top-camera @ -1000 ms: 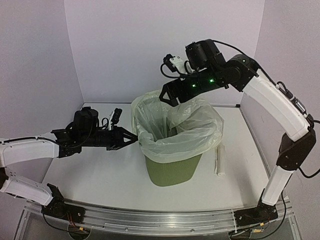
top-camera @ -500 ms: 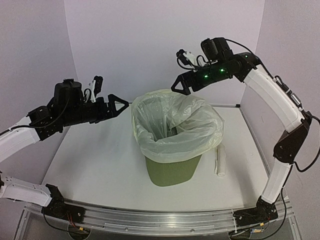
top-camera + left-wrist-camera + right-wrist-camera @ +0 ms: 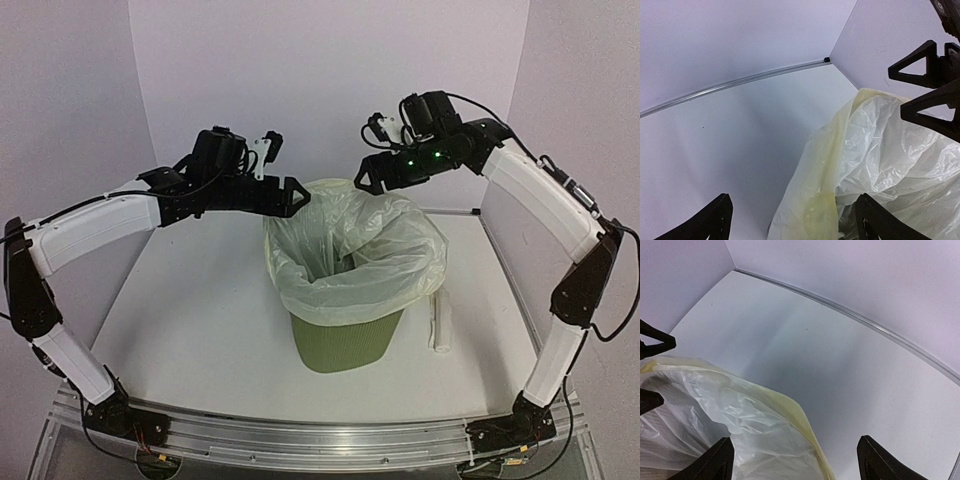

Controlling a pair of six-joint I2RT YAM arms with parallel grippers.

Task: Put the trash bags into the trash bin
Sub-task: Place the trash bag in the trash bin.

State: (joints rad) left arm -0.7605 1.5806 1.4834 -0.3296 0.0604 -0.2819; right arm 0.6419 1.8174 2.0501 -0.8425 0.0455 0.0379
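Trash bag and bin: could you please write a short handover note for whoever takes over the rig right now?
Left gripper: open, empty, hovering above the bin's far-left rim.
Right gripper: open, empty, hovering above the far rim.
Trash bag: inside the trash bin, mouth open, edge folded over the rim at the front and sides.
Done: the bag lines the bin; neither gripper touches it.
Left: check the far edge, which stands up puffy; it may need pressing down. A white roll lies on the table right of the bin.
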